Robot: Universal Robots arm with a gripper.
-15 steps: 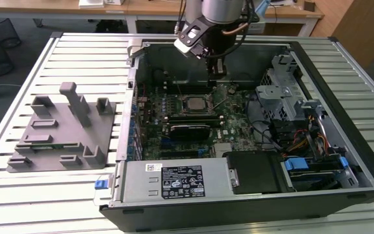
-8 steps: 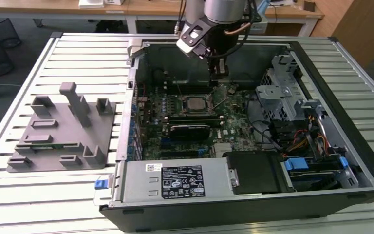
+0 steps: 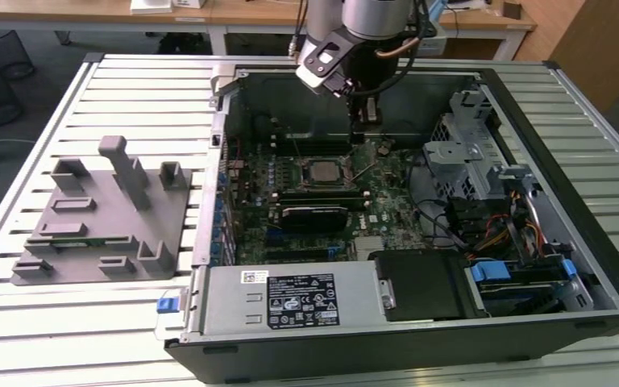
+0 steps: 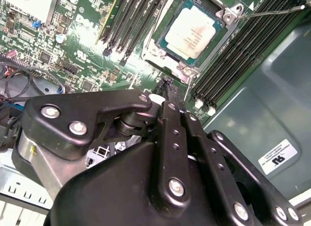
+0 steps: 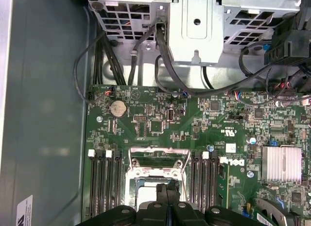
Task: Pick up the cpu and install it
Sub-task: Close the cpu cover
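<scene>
The cpu [image 4: 192, 31], a small square chip with a pale silvery top, lies flat in the motherboard socket [image 3: 322, 171], whose metal frame [image 5: 158, 160] stands flipped open. In the exterior view my gripper [image 3: 367, 129] hangs inside the computer case, just behind the socket and above the board. In both wrist views its black fingers [image 4: 167, 90] are closed against each other with nothing between them. Those fingers [image 5: 166, 192] cover part of the socket in the first wrist view. The gripper is apart from the cpu.
A grey plastic fixture [image 3: 105, 218] sits on the slatted table at the exterior view's left. Inside the case are a black heatsink block [image 3: 312, 216], a metal drive cage [image 3: 466, 153], cables [image 3: 503, 234] and the power supply [image 3: 288, 298]. A thin socket lever [image 4: 272, 11] sticks out beside the socket.
</scene>
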